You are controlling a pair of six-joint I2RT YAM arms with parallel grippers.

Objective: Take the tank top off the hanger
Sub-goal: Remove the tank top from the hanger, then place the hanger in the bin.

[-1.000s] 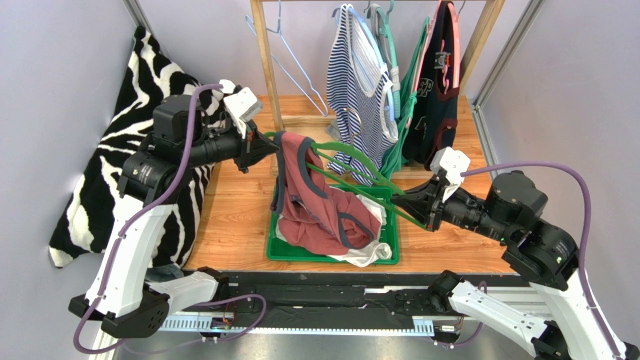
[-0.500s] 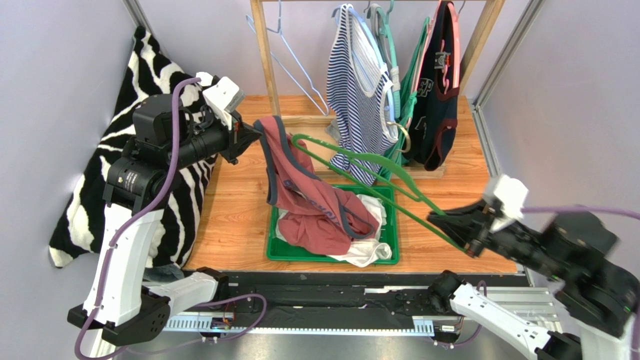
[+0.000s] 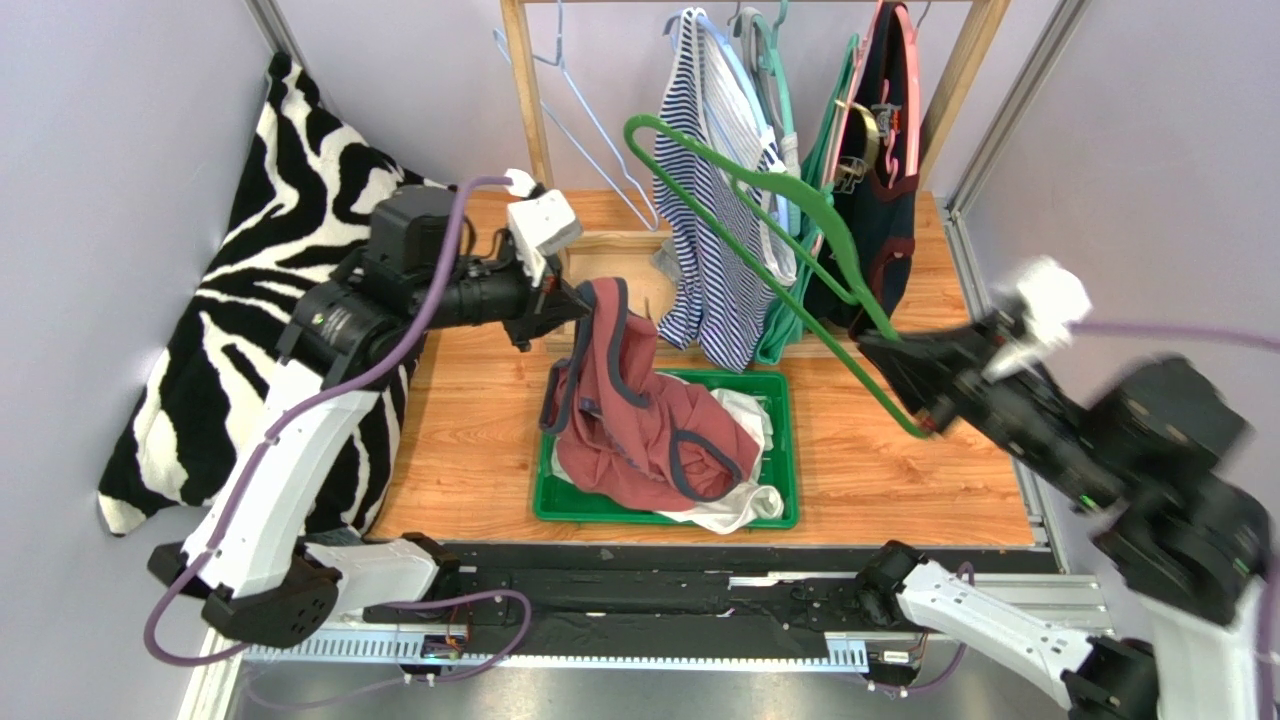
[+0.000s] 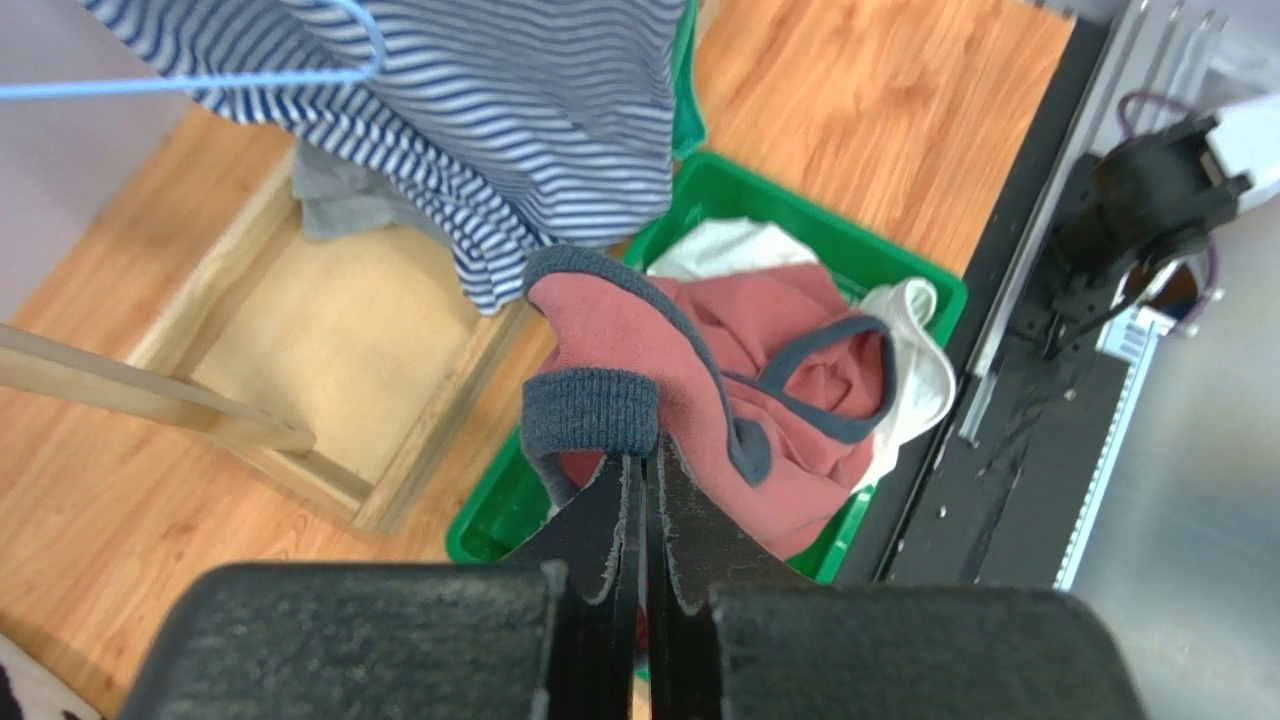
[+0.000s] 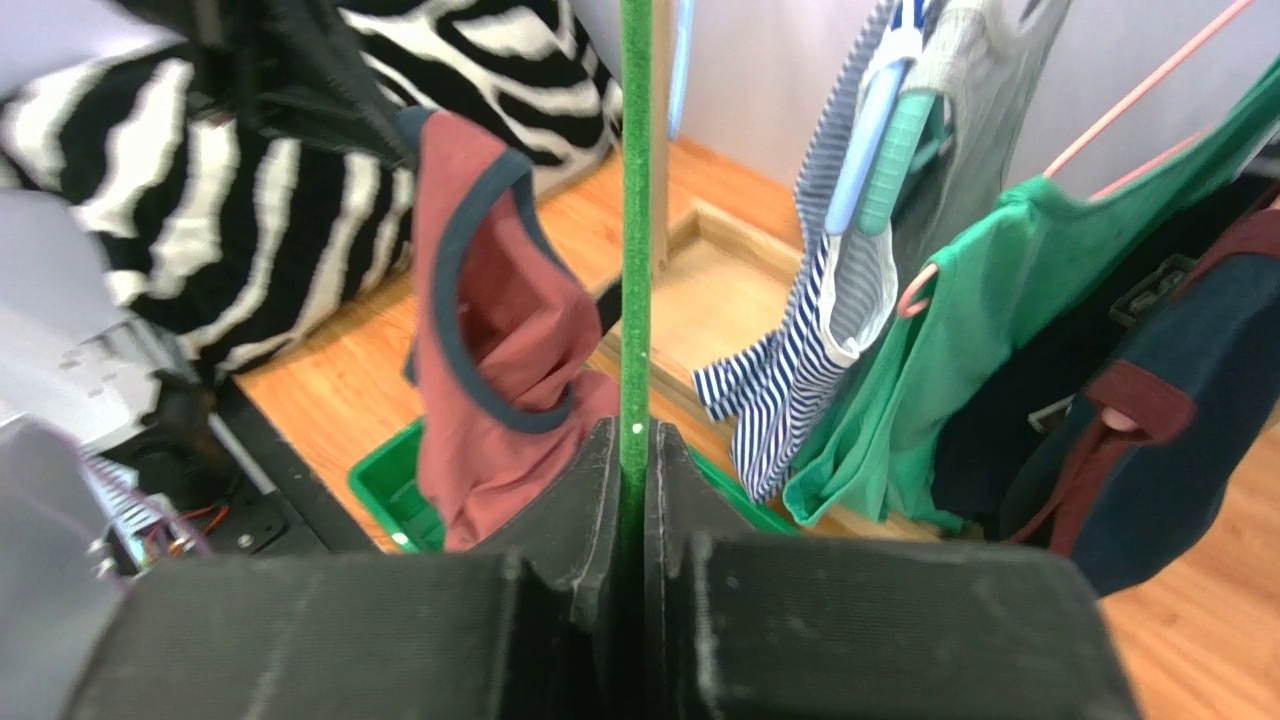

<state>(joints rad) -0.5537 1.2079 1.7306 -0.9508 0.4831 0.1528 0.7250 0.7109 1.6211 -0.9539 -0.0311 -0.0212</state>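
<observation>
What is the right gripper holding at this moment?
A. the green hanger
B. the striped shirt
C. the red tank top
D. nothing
A: the right gripper is shut on the green hanger, which is bare, while the left gripper pinches the tank top.

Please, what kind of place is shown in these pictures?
Probably a robot test cell arranged as a laundry corner: a wooden clothes rack with hanging garments, a green bin, and two robot arms at the table edge.
</observation>
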